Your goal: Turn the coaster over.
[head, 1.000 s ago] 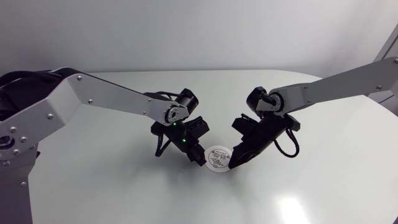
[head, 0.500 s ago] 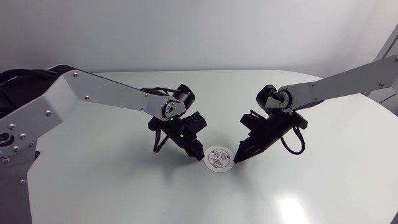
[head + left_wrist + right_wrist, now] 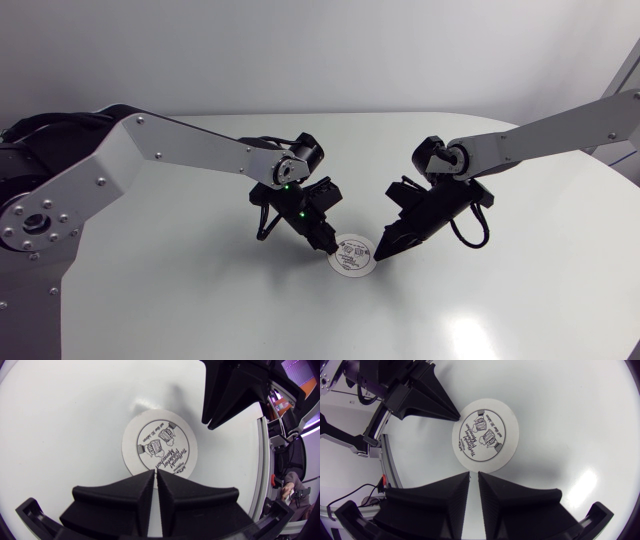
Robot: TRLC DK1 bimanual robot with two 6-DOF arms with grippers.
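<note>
Head view, coaster: the round white coaster [image 3: 353, 256] lies flat on the table [image 3: 200, 300], printed face up.
Head view, left gripper: the left gripper [image 3: 324, 246] points down at the coaster's rim on its own arm's side; from here I cannot tell if it touches.
Head view, right gripper: the right gripper [image 3: 382, 251] sits just beside the opposite rim.
Head view, room: bare tabletop lies all round the coaster, and the table's edges are well apart from it.
Left wrist view, left gripper: the left gripper [image 3: 155, 474] is closed to a thin slit with nothing in it, its tip over the near rim of the coaster [image 3: 160, 442].
Left wrist view, right gripper: the right gripper [image 3: 212, 419] points down past the far rim, with a strip of table between them.
Right wrist view, right gripper: the right gripper [image 3: 473, 476] is narrow and holds nothing, just short of the coaster [image 3: 486, 436].
Right wrist view, left gripper: the left gripper [image 3: 451, 414] meets the coaster's far rim.
</note>
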